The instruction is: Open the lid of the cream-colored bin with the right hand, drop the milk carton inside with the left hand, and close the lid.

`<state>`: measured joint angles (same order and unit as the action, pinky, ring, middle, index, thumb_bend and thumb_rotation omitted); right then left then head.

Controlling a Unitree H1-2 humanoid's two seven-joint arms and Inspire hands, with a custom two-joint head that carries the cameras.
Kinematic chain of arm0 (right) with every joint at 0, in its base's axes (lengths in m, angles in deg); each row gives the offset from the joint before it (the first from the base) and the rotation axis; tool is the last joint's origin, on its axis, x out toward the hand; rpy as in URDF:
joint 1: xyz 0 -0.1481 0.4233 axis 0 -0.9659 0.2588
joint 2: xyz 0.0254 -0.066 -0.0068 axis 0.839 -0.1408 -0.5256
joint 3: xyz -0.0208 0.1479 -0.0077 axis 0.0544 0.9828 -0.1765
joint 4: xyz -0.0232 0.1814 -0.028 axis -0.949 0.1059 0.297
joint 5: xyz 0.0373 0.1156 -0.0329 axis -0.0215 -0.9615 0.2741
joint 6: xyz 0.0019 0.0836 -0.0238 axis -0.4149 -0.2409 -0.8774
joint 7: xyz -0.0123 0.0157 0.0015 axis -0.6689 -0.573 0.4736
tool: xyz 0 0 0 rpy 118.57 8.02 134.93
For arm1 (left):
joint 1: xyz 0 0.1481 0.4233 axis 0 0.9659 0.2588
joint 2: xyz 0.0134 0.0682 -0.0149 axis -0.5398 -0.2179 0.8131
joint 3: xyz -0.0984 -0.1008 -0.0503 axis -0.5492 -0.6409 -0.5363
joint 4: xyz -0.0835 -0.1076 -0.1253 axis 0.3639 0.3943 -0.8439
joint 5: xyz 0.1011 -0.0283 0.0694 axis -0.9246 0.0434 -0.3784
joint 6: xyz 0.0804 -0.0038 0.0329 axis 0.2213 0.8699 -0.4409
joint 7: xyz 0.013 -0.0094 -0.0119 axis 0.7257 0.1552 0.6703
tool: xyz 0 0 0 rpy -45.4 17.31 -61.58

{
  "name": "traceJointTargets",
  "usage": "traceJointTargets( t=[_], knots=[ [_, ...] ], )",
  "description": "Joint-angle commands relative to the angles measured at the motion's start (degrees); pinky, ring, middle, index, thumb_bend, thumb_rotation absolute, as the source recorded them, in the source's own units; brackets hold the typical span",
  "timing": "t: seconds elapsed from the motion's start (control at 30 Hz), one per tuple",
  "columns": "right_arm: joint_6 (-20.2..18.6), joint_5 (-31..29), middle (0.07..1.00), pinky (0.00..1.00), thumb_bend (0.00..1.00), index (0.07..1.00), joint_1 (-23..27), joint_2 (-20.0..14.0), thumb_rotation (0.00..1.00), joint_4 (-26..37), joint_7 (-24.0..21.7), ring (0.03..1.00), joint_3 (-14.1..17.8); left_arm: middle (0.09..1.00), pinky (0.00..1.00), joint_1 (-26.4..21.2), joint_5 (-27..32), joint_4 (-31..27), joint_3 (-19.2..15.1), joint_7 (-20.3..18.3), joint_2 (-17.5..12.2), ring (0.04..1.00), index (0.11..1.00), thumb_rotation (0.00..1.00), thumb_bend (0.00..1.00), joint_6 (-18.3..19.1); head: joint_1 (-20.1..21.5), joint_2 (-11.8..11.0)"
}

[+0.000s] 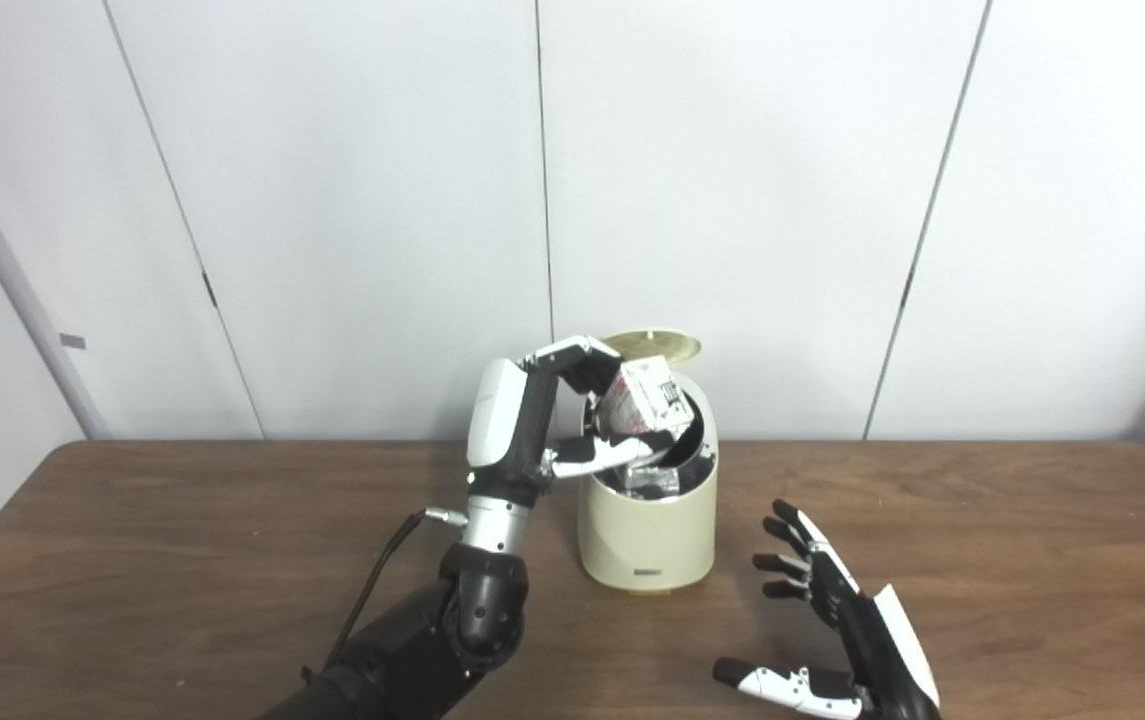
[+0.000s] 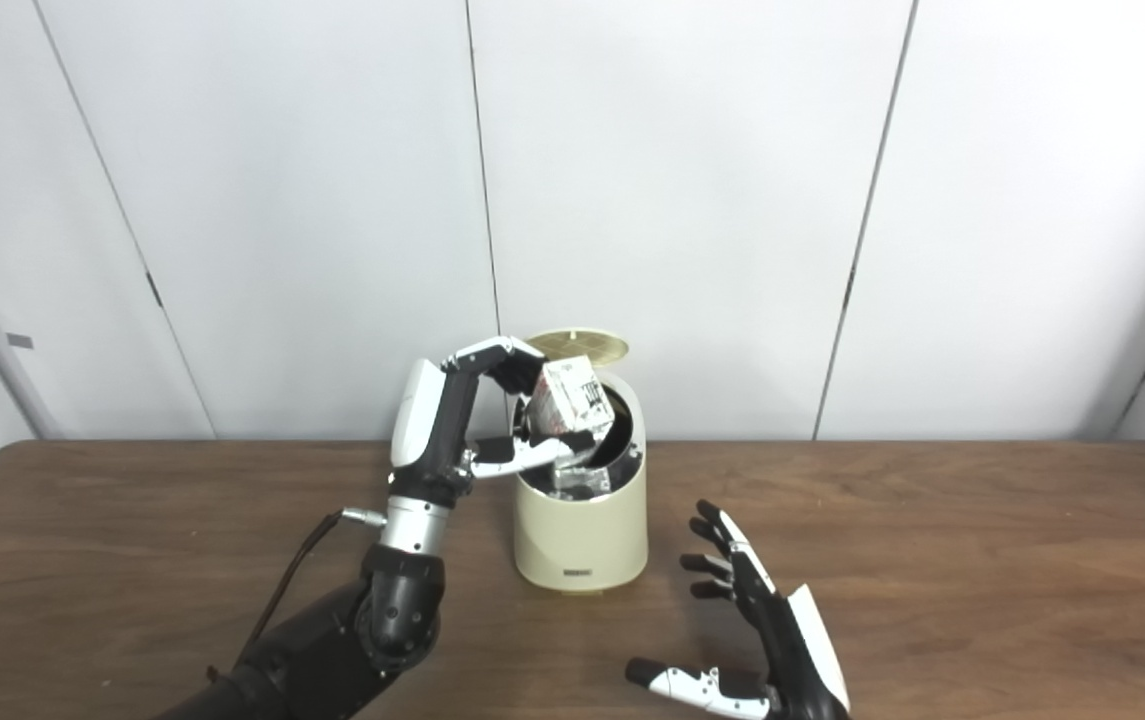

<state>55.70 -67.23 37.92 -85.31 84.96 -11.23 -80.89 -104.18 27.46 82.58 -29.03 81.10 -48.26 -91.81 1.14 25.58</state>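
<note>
Lid (image 1: 654, 345): stood open.
Left hand (image 1: 572, 415): gripped carton (image 1: 647, 400) over bin (image 1: 647, 520) (tilted).
Right hand (image 1: 832, 620): empty, fingers spread, above surface (image 1: 1032, 560).

Both views look from the robot's head, above the near edge of the wooden table (image 1: 132, 560), and face forward and slightly downward toward the white panel wall (image 1: 732, 200). The two cameras sit side by side, so the pictures are almost the same. In the left eye view the cream-colored bin (image 1: 646, 530) stands a little right of the picture's middle; in the right eye view the same bin appears at the middle. Both views share the whole table top, the wall, and both arms, which enter from the bottom edge. The cameras are at a moderate distance, and the bin looks quite small
</note>
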Motion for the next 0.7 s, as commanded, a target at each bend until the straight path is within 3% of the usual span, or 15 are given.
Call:
traceJointTargets(
  t=[0.0,0.03,0.13,0.27,0.67],
  knots=[
    [0.6,-0.1,0.897,0.69,0.73,0.923,0.2,-0.1,0.31,1.3,0.0,0.788,0.1,0.492,0.49,-3.9,-0.9,-1.2,-0.3,0.0,-1.4,0.520,0.498,0.00,0.52,-1.7,0.0,0.0],
    [0.7,-0.1,0.899,0.70,0.73,0.924,0.2,-0.1,0.30,1.2,0.0,0.789,0.1,0.594,0.51,-3.9,-0.8,-1.3,-0.4,-0.3,-1.5,0.575,0.591,0.09,0.71,-1.7,0.0,0.0],
    [0.6,0.0,0.902,0.69,0.73,0.926,0.2,-0.2,0.28,1.3,-0.1,0.790,0.1,0.746,0.58,-3.6,-0.8,-1.9,-0.8,-0.6,-1.6,0.700,0.717,0.23,0.85,-1.7,-0.1,0.2],
    [0.8,0.0,0.896,0.69,0.73,0.922,0.2,-0.2,0.29,1.2,-0.1,0.786,0.0,0.803,0.61,-3.0,-0.3,-3.0,-2.3,-1.4,-1.4,0.741,0.797,0.38,0.86,-1.7,-0.2,0.3],
    [1.1,0.1,0.896,0.69,0.72,0.920,0.6,-0.3,0.29,0.6,-0.2,0.783,0.0,0.793,0.60,-2.5,-0.6,-5.4,-3.3,-1.3,-1.8,0.727,0.788,0.38,0.86,-1.7,-0.7,0.3]
  ],
)
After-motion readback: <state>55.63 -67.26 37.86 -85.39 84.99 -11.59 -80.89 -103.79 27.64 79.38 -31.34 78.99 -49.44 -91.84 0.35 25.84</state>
